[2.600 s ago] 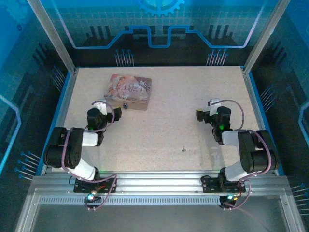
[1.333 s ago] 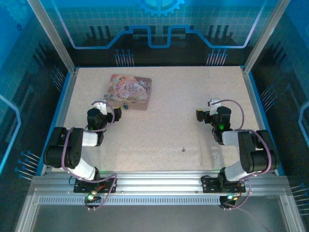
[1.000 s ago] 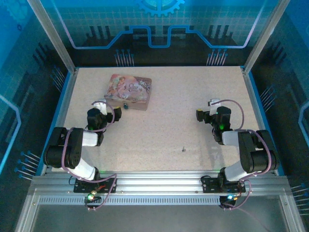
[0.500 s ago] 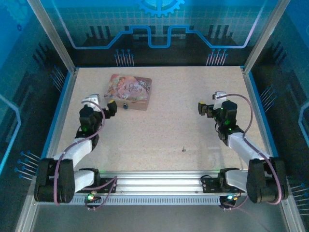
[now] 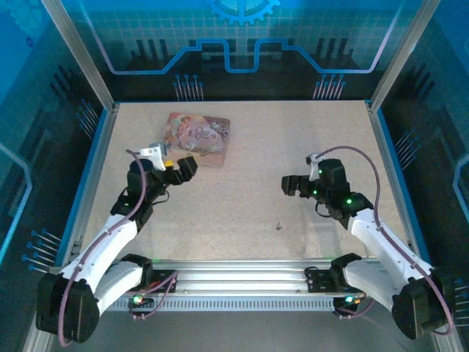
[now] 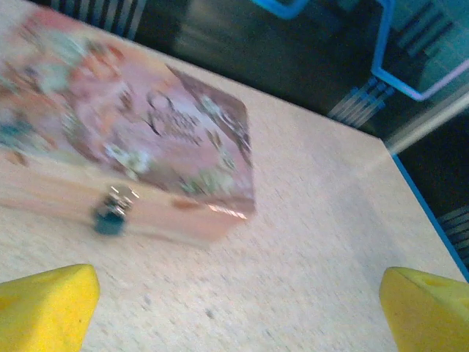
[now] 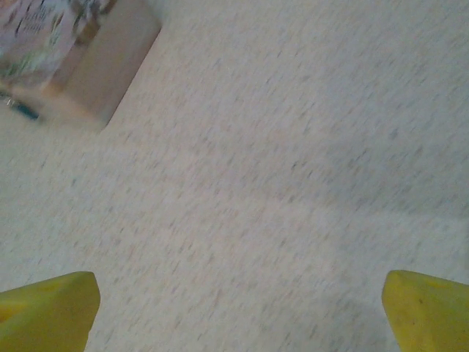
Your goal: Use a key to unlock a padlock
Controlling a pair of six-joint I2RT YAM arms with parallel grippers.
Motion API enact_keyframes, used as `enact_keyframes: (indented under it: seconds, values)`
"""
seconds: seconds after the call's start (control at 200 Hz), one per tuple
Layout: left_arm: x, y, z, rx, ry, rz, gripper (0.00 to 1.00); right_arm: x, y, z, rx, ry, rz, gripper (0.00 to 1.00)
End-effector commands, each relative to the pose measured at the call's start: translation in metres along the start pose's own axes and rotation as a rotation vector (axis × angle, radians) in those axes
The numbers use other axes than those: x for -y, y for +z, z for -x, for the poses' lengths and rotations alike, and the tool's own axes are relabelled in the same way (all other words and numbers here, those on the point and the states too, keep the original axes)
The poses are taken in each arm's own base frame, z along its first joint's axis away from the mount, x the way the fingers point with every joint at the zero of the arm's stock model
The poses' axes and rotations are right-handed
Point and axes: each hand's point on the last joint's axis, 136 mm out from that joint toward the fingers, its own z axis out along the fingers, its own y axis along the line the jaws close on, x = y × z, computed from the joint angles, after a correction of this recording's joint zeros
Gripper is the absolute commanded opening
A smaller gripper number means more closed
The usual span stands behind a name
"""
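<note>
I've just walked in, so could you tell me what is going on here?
Two robot arms are set to unlock a tiny blue padlock with a silvery shackle, which sits against the near side of a flat pink picture-printed tin. Both the left gripper and right gripper are open and hold nothing. The left one points to the right of the padlock; the right is over the table.

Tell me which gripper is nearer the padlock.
The left gripper, open well above the table near the pink tin whose near side the blue padlock sits against. The right gripper, also open, is well across the table.
</note>
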Motion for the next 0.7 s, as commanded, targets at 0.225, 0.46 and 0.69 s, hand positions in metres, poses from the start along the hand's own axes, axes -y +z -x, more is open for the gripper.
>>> enact_keyframes:
  seconds: [0.225,0.46,0.69]
  values:
    - [0.05,0.006,-0.082,-0.207,-0.114,-0.128,0.98,-0.008,-0.004,-0.098,-0.294,0.054,-0.021,0.85]
    - [0.073,0.019,-0.12,-0.3,-0.135,-0.19,0.98,-0.011,0.0,-0.127,-0.397,-0.038,-0.06,0.76]
    - [0.088,0.032,-0.149,-0.372,-0.16,-0.223,0.97,-0.018,0.015,-0.139,-0.469,-0.194,-0.088,0.69]
